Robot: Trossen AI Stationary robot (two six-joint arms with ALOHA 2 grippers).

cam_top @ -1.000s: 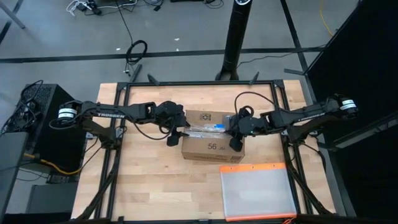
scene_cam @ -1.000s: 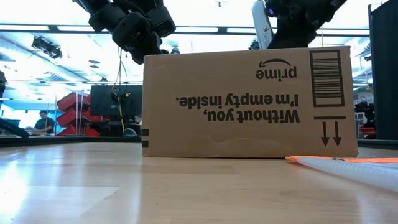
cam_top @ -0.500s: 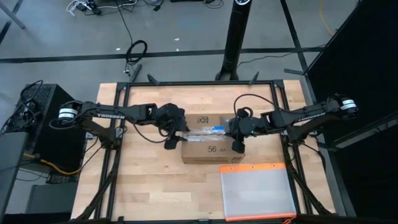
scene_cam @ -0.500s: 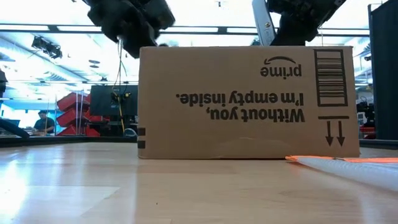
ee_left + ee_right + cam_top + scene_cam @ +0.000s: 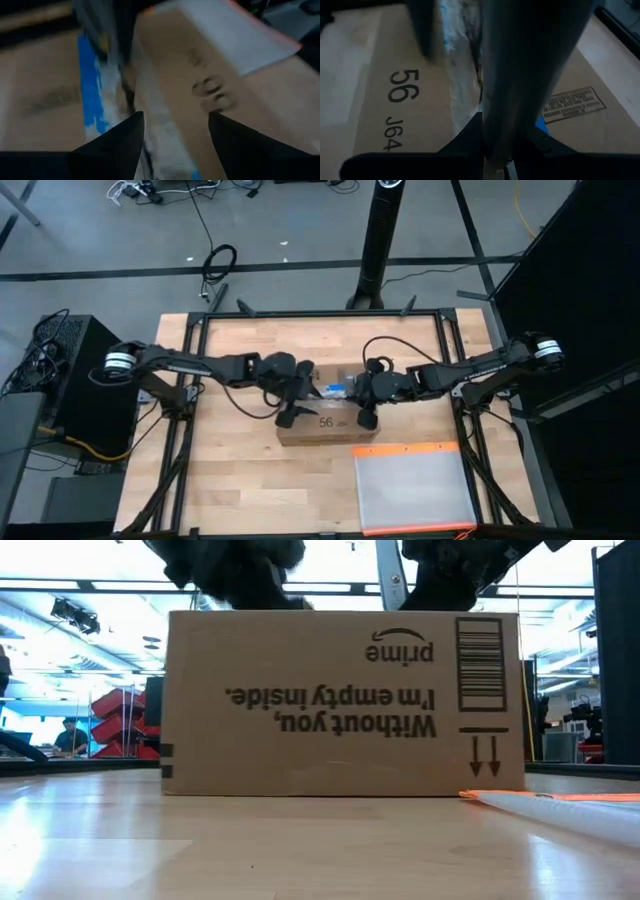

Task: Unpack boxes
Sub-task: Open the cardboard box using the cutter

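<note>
Cardboard shipping box [image 5: 322, 423] sits mid tabletop [image 5: 230, 480], long axis running left-right, taped top seam w/ blue-white label along that axis. Both arms meet over the seam. Left claw [image 5: 292, 412] hovers at box's left end, fingers parted, grasping nothing. Right claw [image 5: 366, 412], at right end, is clenched on a slim grey blade-like tool [image 5: 520, 75] held against the tape. Right arm looks best placed to slit the seam leftward.

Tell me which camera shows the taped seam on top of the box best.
The right wrist view: the taped seam runs close and clear along the box top beside the "56". The left wrist view shows it blurred. The high view shows it small, between both grippers. The low view shows only the box's side.
</note>
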